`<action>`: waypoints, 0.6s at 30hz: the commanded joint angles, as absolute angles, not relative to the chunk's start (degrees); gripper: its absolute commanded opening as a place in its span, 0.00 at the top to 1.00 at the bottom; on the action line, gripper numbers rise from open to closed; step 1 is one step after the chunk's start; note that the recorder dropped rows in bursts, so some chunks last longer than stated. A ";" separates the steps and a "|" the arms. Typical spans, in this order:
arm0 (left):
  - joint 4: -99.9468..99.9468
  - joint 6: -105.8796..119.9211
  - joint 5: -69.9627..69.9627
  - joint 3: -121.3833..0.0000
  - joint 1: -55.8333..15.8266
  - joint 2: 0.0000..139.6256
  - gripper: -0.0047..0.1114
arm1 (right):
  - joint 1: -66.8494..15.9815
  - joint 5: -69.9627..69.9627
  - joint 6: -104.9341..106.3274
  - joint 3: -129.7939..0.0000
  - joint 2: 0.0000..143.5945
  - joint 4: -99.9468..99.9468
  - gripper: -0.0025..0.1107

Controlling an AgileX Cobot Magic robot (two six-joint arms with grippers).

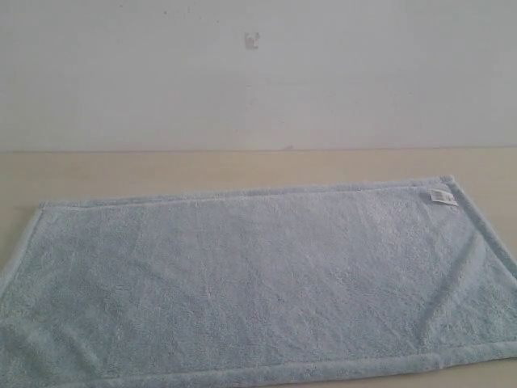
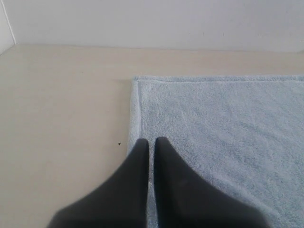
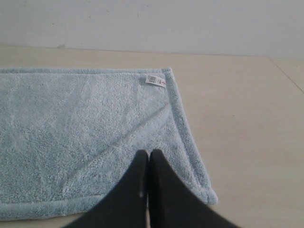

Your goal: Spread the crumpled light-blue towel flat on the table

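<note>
The light-blue towel [image 1: 258, 283] lies spread out flat on the beige table [image 1: 161, 174], its small white tag [image 1: 442, 196] at the far right corner. A few shallow creases run across its right part. No gripper shows in the exterior view. In the left wrist view my left gripper [image 2: 152, 141] hovers shut and empty over the towel [image 2: 223, 128] near its left hem. In the right wrist view my right gripper [image 3: 149, 153] is shut and empty above the towel [image 3: 80, 137], close to its near right corner; the tag [image 3: 155, 80] shows there too.
A white-grey wall [image 1: 258, 73] rises behind the table, with a small mark [image 1: 252, 40] on it. Bare table [image 2: 61, 118] lies left of the towel and bare table [image 3: 247, 128] right of it.
</note>
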State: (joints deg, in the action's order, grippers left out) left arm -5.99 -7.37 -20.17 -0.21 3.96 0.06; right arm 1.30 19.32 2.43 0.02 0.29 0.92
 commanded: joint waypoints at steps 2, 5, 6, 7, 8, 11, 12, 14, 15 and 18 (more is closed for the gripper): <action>-5.58 -6.78 -20.37 0.00 4.06 0.00 0.93 | 1.66 19.14 2.45 0.00 0.00 0.65 0.98; -5.58 -6.78 -20.37 0.00 4.06 0.00 0.93 | 1.66 19.14 2.45 0.00 0.00 0.65 0.98; -5.58 -6.78 -20.37 0.00 4.06 0.00 0.93 | 1.66 19.14 2.45 0.00 0.00 0.65 0.98; -5.58 -6.78 -20.37 0.00 4.06 0.00 0.93 | 1.66 19.14 2.45 0.00 0.00 0.65 0.98; -5.58 -6.78 -20.37 0.00 4.06 0.00 0.93 | 1.66 19.14 2.45 0.00 0.00 0.65 0.98; -5.58 -6.78 -20.37 0.00 4.06 0.00 0.93 | 1.66 19.14 2.45 0.00 0.00 0.65 0.98; -5.58 -6.78 -20.37 0.00 4.06 0.00 0.93 | 1.66 19.14 2.45 0.00 0.00 0.65 0.98; -5.58 -6.78 -20.37 0.00 4.06 0.00 0.93 | 1.66 19.14 2.45 0.00 0.00 0.65 0.98; -5.58 -6.78 -20.37 0.00 4.06 0.00 0.93 | 1.66 19.14 2.45 0.00 0.00 0.65 0.98; -5.56 -6.78 -20.37 0.00 4.06 0.00 0.93 | 1.66 19.14 2.45 0.00 0.00 0.65 0.98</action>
State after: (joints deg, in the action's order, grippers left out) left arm -5.85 -6.93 -20.17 -0.21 3.96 0.06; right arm 1.30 19.32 2.43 0.02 0.29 0.81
